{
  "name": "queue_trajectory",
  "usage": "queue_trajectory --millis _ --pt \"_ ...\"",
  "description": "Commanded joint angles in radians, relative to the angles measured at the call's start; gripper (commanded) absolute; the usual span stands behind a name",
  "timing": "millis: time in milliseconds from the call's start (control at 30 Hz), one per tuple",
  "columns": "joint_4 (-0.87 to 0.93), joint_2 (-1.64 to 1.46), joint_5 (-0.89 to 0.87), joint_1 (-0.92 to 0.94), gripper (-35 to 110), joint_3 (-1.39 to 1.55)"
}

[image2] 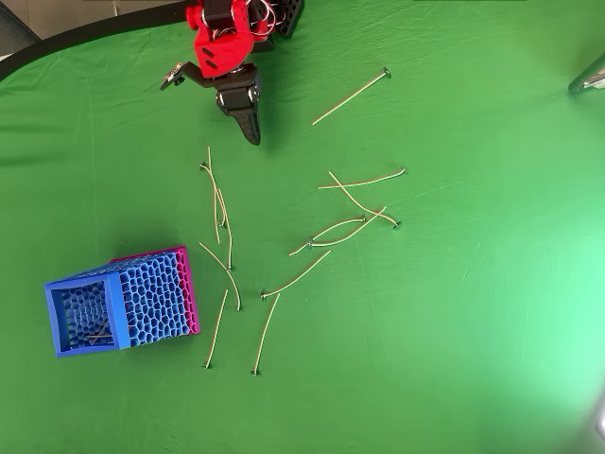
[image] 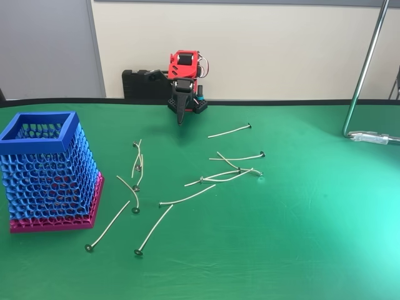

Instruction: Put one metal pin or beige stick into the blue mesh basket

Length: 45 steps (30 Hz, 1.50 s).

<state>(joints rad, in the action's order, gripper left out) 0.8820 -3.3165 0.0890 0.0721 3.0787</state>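
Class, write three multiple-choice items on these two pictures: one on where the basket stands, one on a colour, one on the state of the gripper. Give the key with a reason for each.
1. In the fixed view, where does the blue mesh basket stand among the pins?
A. To their left
B. To their right
C. In their midst

2. What colour is the basket's base?
A. Yellow
B. Magenta-pink
C. White

3. What is the gripper doing?
A. Carrying a pin
B. Reaching into the basket
C. Holding nothing, back near the arm's base

Key:
1 A: the pins lie scattered to its right on the green table.
2 B: a pink edge shows under the blue mesh.
3 C: the fingers point down over bare cloth with no pin between them.
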Motion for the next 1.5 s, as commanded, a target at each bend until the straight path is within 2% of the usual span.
queue_trajectory --millis 0,1467 --pt "-0.012 -0.009 0.008 -0.009 1 0.005" --pt "-0.048 0.040 0.028 -0.006 1 -0.026"
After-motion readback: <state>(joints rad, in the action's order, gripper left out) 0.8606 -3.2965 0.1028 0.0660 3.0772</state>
